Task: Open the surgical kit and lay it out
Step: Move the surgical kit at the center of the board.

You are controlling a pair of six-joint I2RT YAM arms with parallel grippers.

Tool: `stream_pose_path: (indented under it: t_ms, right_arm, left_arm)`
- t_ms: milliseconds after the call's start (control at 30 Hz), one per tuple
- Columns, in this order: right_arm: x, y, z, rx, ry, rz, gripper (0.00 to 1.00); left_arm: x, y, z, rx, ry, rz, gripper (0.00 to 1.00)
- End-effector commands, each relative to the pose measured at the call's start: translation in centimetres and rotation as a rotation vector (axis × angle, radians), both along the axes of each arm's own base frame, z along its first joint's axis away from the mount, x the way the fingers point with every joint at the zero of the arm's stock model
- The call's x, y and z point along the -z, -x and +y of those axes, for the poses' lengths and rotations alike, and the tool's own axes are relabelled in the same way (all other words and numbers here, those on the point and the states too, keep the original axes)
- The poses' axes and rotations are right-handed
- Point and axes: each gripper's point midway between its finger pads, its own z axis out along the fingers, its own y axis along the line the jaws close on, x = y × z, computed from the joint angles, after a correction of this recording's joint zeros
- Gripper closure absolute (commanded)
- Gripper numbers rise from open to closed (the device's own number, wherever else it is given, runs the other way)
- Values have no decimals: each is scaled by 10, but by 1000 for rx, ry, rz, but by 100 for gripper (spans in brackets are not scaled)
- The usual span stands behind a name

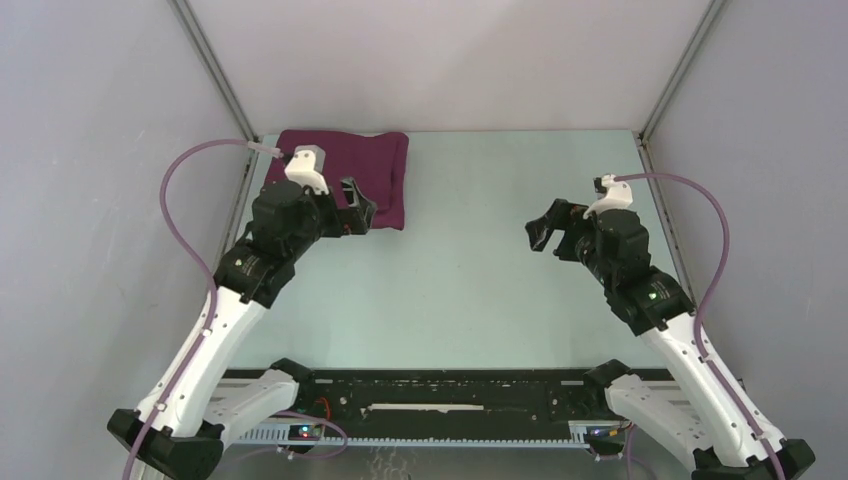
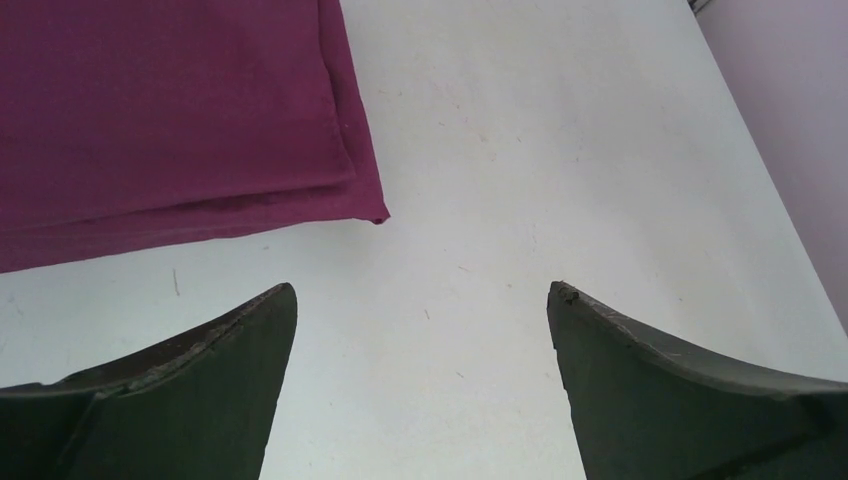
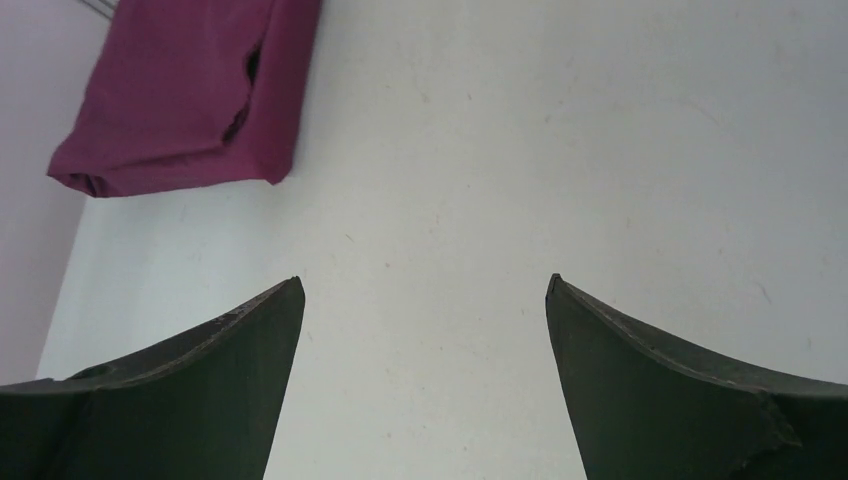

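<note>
My left hand and right hand gape empty over the pale, grey-walled counter; maroon wrap at eleven o'clock.

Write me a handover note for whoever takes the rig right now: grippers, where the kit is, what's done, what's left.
Left gripper: open, empty, beside the near corner of the cloth bundle.
Right gripper: open, empty, over bare table, right side.
Kit: maroon bundle folded shut at the table's far left corner; no tray or instruments showing.
Done: nothing yet.
Left: unfold the cloth, lay out what is inside.
</note>
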Motion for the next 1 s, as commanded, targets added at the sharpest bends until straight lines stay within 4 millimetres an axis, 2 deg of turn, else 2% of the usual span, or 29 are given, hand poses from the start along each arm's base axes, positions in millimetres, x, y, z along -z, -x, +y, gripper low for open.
stream_pose_path:
  t_ms: [0, 233, 500, 700, 967]
  right_arm:
    - [14, 3, -8, 41, -33, 34, 1]
    - [40, -5, -9, 78, -26, 125, 1]
    - [53, -31, 16, 47, 3, 213, 1]
    - [50, -72, 61, -29, 6, 239, 1]
    - [40, -138, 145, -160, -4, 231, 0]
  left_arm:
    - [7, 7, 1, -49, -12, 6, 0]
    - [23, 8, 1, -47, 3, 48, 0]
    - [40, 2, 13, -94, 14, 87, 0]
    - [46, -2, 23, -120, 19, 103, 0]
    - [49, -10, 30, -139, 16, 114, 0]
